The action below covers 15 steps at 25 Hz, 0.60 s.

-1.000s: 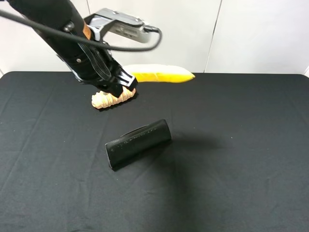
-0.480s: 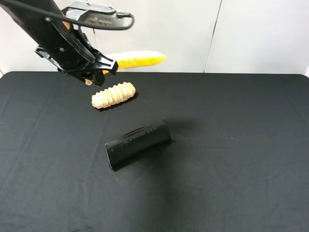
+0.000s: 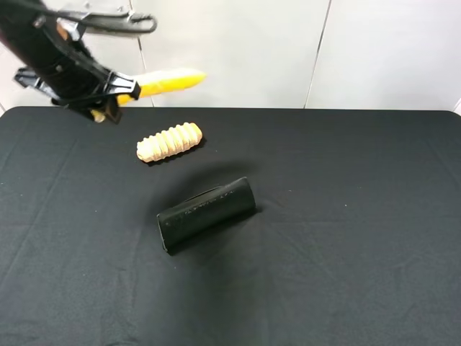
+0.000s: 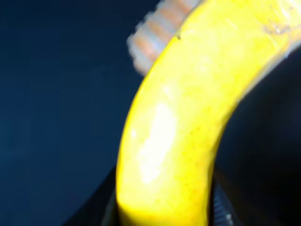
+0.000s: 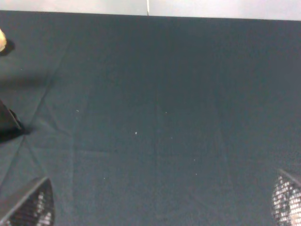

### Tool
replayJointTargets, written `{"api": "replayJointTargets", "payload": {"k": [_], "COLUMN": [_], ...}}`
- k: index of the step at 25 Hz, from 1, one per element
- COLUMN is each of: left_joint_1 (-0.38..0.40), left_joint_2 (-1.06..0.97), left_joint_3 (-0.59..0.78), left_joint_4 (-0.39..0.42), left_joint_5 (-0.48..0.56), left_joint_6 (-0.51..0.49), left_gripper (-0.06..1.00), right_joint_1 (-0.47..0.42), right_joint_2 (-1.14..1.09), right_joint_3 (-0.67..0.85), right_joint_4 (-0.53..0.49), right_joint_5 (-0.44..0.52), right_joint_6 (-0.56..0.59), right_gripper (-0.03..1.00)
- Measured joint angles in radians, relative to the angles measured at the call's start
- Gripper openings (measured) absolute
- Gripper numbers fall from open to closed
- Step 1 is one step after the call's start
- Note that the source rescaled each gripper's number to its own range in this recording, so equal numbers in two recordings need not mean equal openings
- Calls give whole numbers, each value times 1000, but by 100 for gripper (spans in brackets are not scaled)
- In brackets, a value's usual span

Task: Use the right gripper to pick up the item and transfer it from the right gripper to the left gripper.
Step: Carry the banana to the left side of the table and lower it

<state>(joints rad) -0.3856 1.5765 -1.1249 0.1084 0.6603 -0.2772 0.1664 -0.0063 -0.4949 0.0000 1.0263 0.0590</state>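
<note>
The black-clothed counter (image 3: pixel 346 252) spreads wide beneath both of my jaws, with a white panelled wall (image 3: pixel 374 50) rising behind its far edge. My left arm (image 3: pixel 50 54), black and bulky with looped cables, hangs high over the counter's far left corner. My left jaws are clenched on the banana (image 3: pixel 162 82), which they grip by one end. The rest of the yellow fruit juts out sideways from them toward the middle, in the air in front of the wall and clear of the counter. In my left wrist view the banana fills the space just ahead of these jaws, curving away from them. The black oblong pouch (image 3: pixel 207 214) lies on the counter well below and well apart from my left jaws, out toward the middle. The ridged tan wooden roller (image 3: pixel 170 141) lies nearer, on the counter below the banana's free end, between my left jaws and the pouch, touching neither. My right jaws stand released and wide, their meshed fingertips (image 5: pixel 29 209) far apart with only bare black cloth ahead of them.
</note>
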Motion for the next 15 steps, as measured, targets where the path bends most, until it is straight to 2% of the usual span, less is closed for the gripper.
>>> {"api": "replayJointTargets", "payload": {"k": [8, 15], "left_joint_1": [71, 71], "left_joint_2": [0, 0], "left_joint_3": [217, 381], "left_joint_4": [1, 0], "left_joint_5": [-67, -253], "left_joint_6": [-31, -166], "left_gripper": [0, 0], "right_joint_1": [0, 0], "right_joint_2": [0, 0], "right_joint_3": [0, 0], "right_joint_4": [0, 0], "right_joint_5": [0, 0], "right_joint_6": [0, 0], "right_gripper": [100, 100]}}
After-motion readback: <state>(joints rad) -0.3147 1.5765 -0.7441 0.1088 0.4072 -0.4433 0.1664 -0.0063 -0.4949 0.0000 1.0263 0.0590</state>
